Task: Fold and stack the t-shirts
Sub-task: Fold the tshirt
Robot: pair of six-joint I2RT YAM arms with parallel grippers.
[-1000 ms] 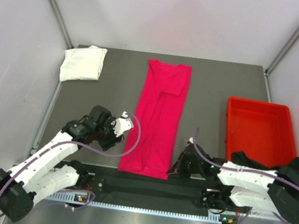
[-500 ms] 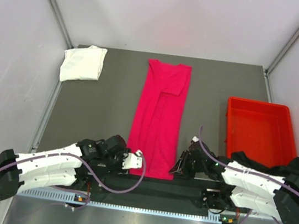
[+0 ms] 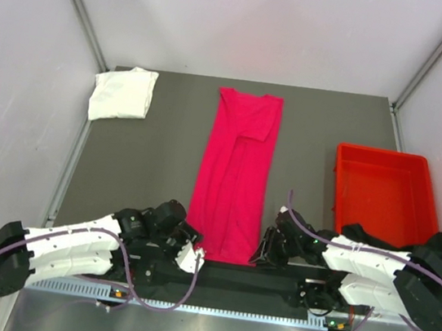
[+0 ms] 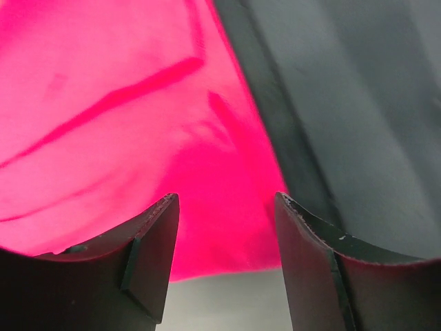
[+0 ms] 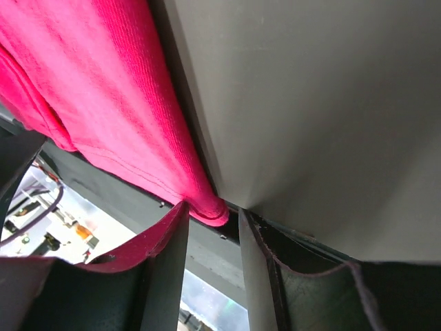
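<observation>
Pink t-shirt (image 3: 234, 176) lies folded into a long strip down the middle of the table (image 3: 147, 163), both arms low at its near end.
The left claw (image 4: 224, 203) is spread wide over the shirt's near left corner. The right claw (image 5: 212, 207) is only narrowly parted, with the near right corner at its tips and not pinched. A folded white t-shirt (image 3: 122, 92) sits at the far left corner, well apart, and a red bin (image 3: 381, 196) stands on the right.
</observation>
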